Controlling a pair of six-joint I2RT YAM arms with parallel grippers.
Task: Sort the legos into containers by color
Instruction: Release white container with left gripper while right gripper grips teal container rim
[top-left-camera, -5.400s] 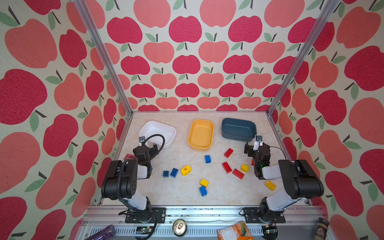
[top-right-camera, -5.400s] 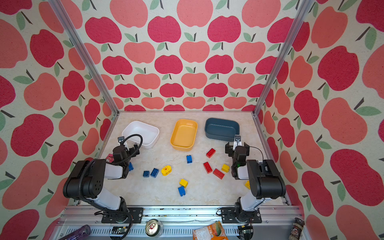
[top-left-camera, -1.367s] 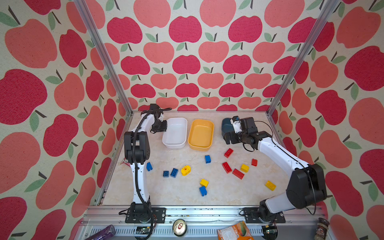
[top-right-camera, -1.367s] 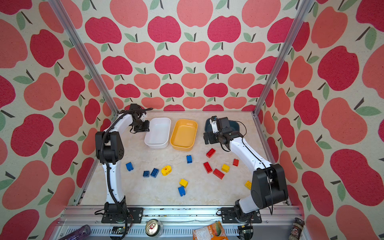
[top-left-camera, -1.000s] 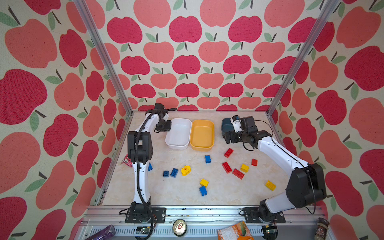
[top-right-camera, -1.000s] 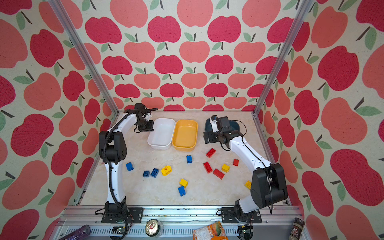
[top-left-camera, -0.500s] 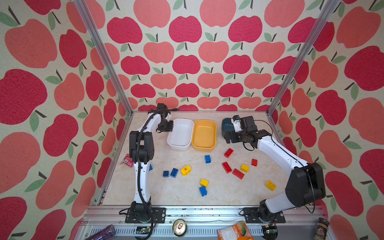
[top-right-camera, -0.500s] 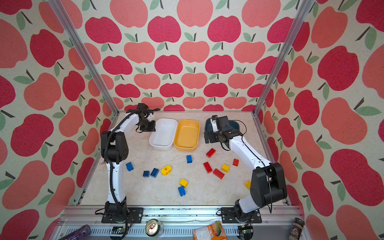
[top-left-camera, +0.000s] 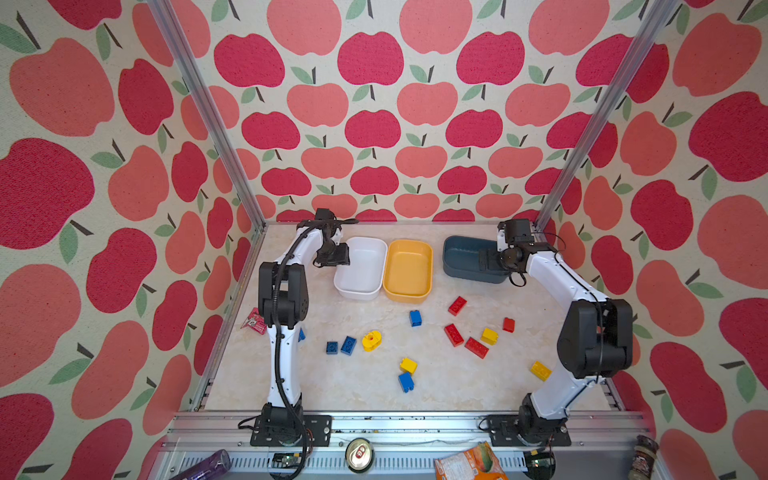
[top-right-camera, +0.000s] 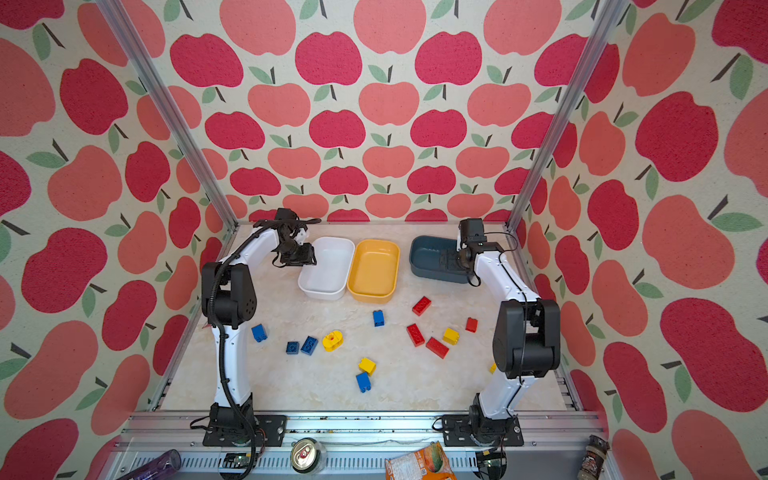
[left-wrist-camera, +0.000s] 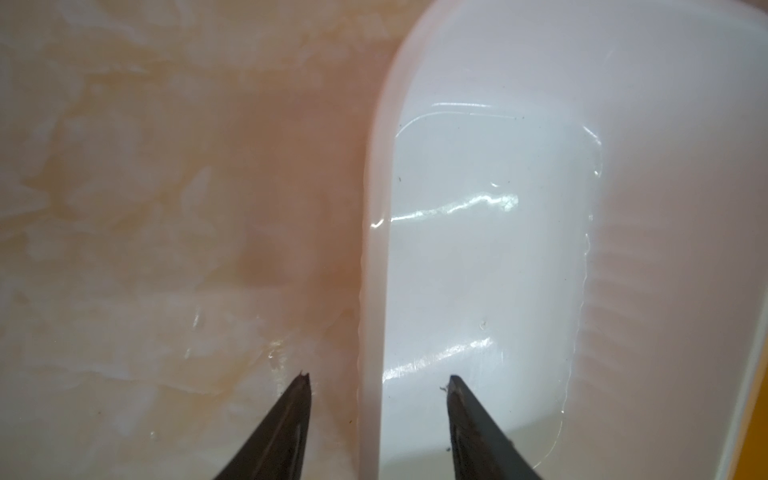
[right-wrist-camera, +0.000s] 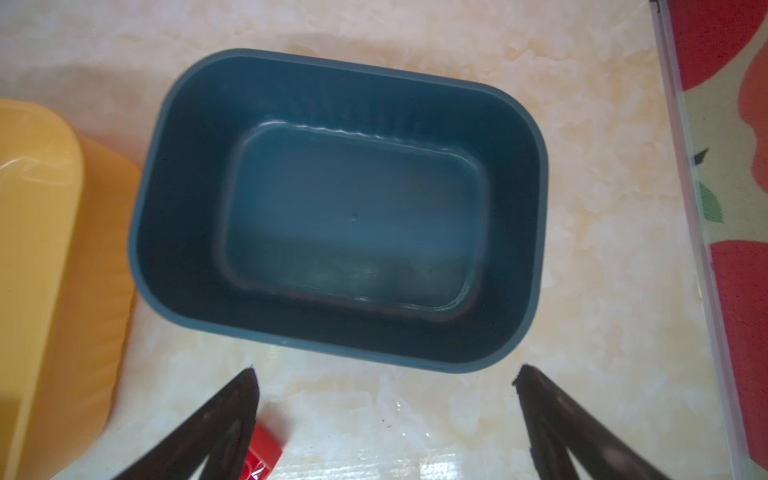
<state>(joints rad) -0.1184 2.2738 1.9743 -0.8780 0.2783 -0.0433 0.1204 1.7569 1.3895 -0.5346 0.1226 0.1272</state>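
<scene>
Your left pincer (left-wrist-camera: 379, 377), released, straddles the rim of the white tub (left-wrist-camera: 478, 249); your right pincer (right-wrist-camera: 386, 369), spread wide, hovers just beside the blue tub (right-wrist-camera: 353, 216). Legos (top-left-camera: 415, 318) lie scattered on the counter (top-left-camera: 374, 395), tubs empty. Lift straight clear of the rim before reaching.

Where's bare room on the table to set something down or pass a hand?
Bare: the near strip of table between the nearest blue brick and the rightmost yellow brick; also the patch between the white tub and the pair of blue bricks. Crowded: the red bricks in front of the blue tub.
</scene>
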